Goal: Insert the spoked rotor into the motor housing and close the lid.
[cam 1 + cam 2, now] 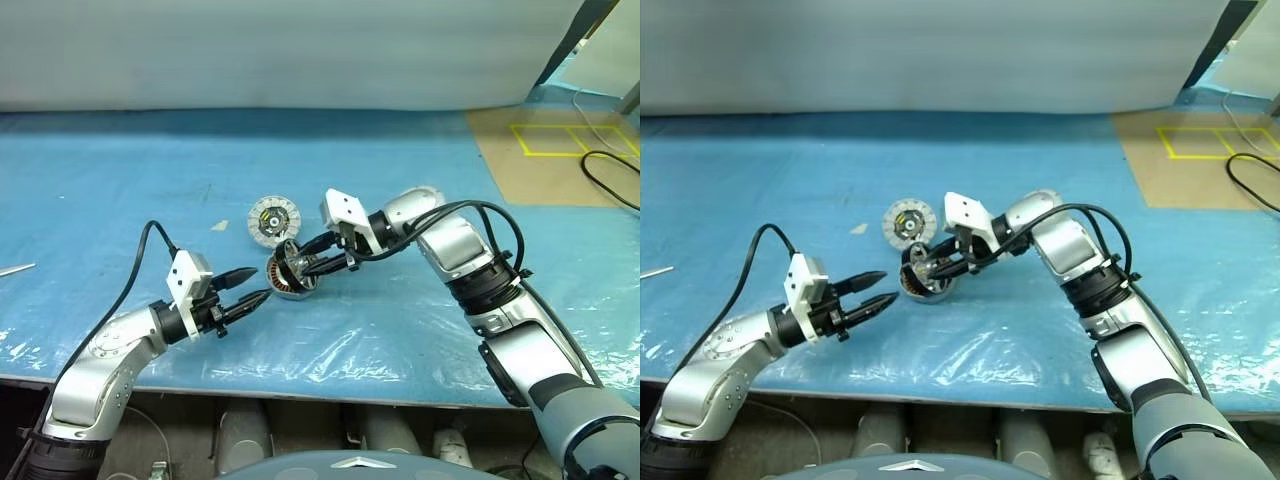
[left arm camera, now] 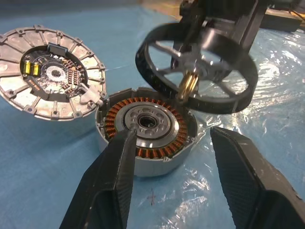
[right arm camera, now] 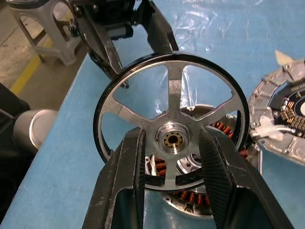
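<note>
My right gripper [image 3: 171,138] is shut on the spoked rotor [image 3: 171,119], a black ring with silvery spokes, its fingers on either side of the hub. The rotor [image 2: 195,71] hangs tilted just above the motor housing [image 2: 147,129], its brass shaft pointing at the copper windings; the two are apart. The housing [image 1: 293,287] rests on the blue table. The lid [image 1: 273,220] lies flat just beyond it, white segments up. My left gripper [image 1: 262,283] is open and empty, level, its fingertips close to the housing's near-left side.
Crinkled clear film covers the blue table [image 1: 120,170]. A brown board with yellow tape squares [image 1: 570,140] and a black cable [image 1: 610,175] lie at the far right. A small white scrap [image 1: 220,226] lies left of the lid. A thin metal piece [image 1: 15,268] sits at the left edge.
</note>
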